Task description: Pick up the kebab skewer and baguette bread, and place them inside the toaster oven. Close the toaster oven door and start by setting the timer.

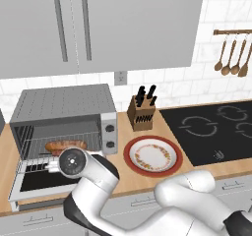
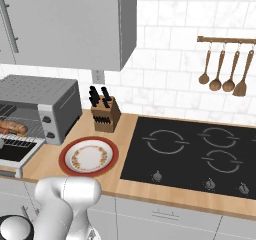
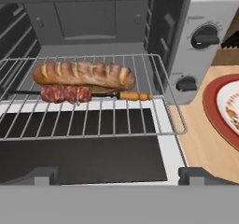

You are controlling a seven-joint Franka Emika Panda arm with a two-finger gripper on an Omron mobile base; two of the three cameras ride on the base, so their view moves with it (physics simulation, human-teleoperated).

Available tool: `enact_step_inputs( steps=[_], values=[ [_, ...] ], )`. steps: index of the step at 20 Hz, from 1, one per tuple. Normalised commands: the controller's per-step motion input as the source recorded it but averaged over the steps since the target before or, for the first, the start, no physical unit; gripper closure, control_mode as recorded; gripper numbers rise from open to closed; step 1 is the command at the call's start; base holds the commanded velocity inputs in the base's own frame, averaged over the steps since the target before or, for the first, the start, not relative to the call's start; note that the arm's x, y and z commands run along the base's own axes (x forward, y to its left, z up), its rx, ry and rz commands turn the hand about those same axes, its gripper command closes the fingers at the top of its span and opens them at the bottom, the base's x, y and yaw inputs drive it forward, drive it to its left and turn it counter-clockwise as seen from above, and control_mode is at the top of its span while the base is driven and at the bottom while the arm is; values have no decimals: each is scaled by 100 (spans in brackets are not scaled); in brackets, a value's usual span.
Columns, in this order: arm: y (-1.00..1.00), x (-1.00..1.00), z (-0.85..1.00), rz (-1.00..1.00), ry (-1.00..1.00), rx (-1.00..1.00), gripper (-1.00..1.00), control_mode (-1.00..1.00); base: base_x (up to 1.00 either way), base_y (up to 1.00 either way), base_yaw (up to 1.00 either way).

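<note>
On the pulled-out rack [image 3: 93, 120] of the oven [image 1: 64, 104], bread [image 3: 84, 74] lying lengthwise, left to right, on the far part of the wires. Skewer [image 3: 79, 94] just in front of it on the near side, parallel and touching or nearly touching the loaf; reddish meat chunks bunched at the left half, orange handle end poking right, past the loaf's end. Door [image 3: 88, 160] dropped flat toward the viewer, dark glass facing up, rack extending out over it. Two knobs [image 3: 204, 35] on the right panel, one above the other. Gripper [image 3: 119, 176] facing the open cavity from the near side, fingers [image 3: 44, 175] spread wide at the lower edge of the hand view, over the near edge of the door, holding nothing, well short of the food. From the left base view, arm wrist blocking the lower front of the oven, bread visible on the rack just above it. Right of the oven: red-rimmed plate [image 1: 152, 155] on the wooden counter [image 2: 125, 134], knife block [image 1: 141, 113] behind it by the wall, black cooktop [image 2: 195, 156] further right. Wooden spoons [image 2: 222, 69] hanging on a rail above the cooktop; grey cabinets [image 1: 98, 26] over the oven.
</note>
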Motion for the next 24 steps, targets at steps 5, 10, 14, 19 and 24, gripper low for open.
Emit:
enact_step_inputs(
  steps=[5,10,14,19,24],
  values=[
    [22,31,-15,1,-1,0,-100,-100,0,0,0],
    [39,25,-21,1,0,0,-100,-100,0,0,0],
    [31,13,-13,1,0,0,-100,-100,0,0,0],
    [1,3,-18,1,0,0,-100,-100,0,0,0],
    [0,24,-7,0,0,0,-100,-100,0,0,0]
  ],
)
